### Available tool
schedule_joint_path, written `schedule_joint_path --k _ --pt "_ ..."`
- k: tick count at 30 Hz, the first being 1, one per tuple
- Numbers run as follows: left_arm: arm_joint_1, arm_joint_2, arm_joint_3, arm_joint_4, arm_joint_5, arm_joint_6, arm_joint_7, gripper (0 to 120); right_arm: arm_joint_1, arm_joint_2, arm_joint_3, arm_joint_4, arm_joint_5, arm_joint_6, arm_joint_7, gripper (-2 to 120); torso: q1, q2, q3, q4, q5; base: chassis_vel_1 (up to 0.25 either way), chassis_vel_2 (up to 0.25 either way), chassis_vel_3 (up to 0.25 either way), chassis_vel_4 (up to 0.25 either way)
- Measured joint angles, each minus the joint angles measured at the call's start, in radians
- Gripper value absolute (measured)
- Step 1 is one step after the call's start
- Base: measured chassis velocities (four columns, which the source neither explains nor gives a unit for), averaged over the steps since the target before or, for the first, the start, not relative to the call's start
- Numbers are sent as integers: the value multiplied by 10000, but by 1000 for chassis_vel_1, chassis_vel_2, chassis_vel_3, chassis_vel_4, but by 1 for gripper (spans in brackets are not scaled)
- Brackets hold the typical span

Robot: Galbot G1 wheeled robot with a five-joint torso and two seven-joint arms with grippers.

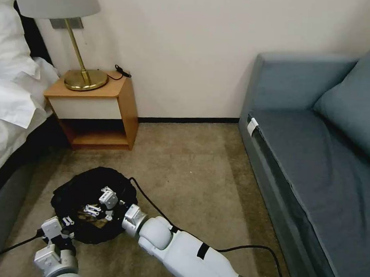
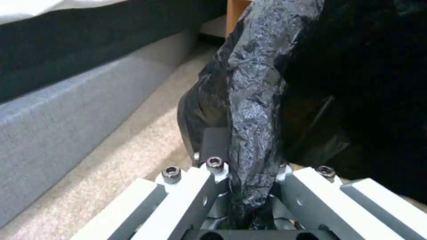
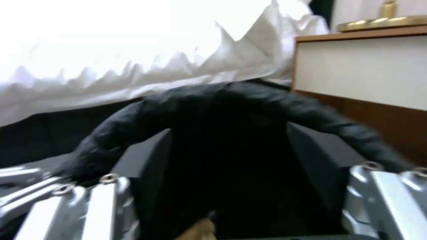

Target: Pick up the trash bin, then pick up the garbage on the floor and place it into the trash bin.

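Both grippers at the trash bin on the carpet

In the lower left of the head view, the trash bin (image 1: 82,191) sits beside the bed and in front of the nightstand (image 1: 94,110). The left gripper (image 2: 247,186) is clenched on the bag-covered rim at the bin's near-left edge. The right gripper (image 1: 102,204) reaches over the bin's mouth with its fingers (image 3: 106,203) spread apart, grasping nothing; a brown scrap (image 3: 200,230) shows below.
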Motion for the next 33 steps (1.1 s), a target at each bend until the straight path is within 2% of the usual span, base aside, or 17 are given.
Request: schedule_joint_path --k 1,2,4,5,6,9,12,14,16,17,18,19,20,23,25,30,33 --pt "0 0 0 0 0 0 0 3 0 0 0 0 0 0 0 73 0 0 0 0 0 0 0 0 0" --pt "-6 0 0 -2 -116 -13 0 3 -75 -68 188 141 14 -1 87 79 0 0 0 0 0 0 0 0 0" --pt "-15 0 -8 -23 -303 -14 -1 3 -170 -151 446 350 67 -4 169 85 0 0 0 1 0 0 0 0 0" --pt "-38 -3 -48 -80 -606 -14 -10 3 -336 -290 838 705 218 -34 250 93 -1 0 0 1 0 0 0 0 0" --pt "-38 -3 -48 -80 -606 -14 -10 3 -336 -290 838 705 218 -34 250 93 -1 0 0 1 0 0 0 0 0" --pt "-116 -43 -100 -183 -1350 -15 -111 3 -640 -623 1632 1358 533 -113 404 99 0 0 0 -1 2 0 0 0 0" --pt "-151 -107 -87 -216 -1737 -15 -215 3 -798 -842 2008 1721 757 -202 526 99 0 0 0 -2 1 0 0 0 0" --pt "-215 -281 36 -348 -2652 35 -634 3 -1099 -1178 2732 2225 1104 -338 710 100 0 0 0 -1 2 0 0 0 0" --pt "-241 -336 69 -394 -2946 90 -859 3 -1199 -1261 2954 2335 1167 -373 751 100 0 0 0 -1 2 0 0 0 0" --pt "-311 -431 93 -466 -3490 244 -1396 3 -1350 -1376 3239 2436 1215 -413 806 100 0 0 0 -2 2 0 0 0 0" --pt "-325 -449 93 -482 -3599 281 -1515 3 -1394 -1408 3317 2462 1222 -424 824 100 -1 0 0 -3 2 0 0 0 0" --pt "-395 -504 83 -548 -4126 459 -2066 3 -1584 -1529 3541 2583 1218 -445 846 100 0 0 0 -1 2 0 0 0 0" --pt "-395 -504 83 -548 -4126 459 -2066 3 -1584 -1529 3541 2583 1218 -445 846 100 0 0 0 -1 2 0 0 0 0" --pt "-612 -494 -76 -616 -4928 753 -3017 3 -2057 -1782 3896 2899 1041 -488 852 100 0 0 0 -1 2 0 0 0 0" --pt "-725 -385 -179 -622 -5414 959 -3429 3 -2384 -1858 4138 3093 838 -505 845 100 -1 0 1 0 1 0 0 0 0" --pt "-778 -213 -157 -641 -5721 1343 -3582 4 -2864 -1930 4486 3542 640 -655 838 100 -1 0 0 0 2 0 0 0 0" --pt "-872 -172 -72 -732 -5900 1635 -3633 13 -3175 -1944 4673 3913 555 -837 845 100 -1 0 -1 -2 2 0 0 0 0"
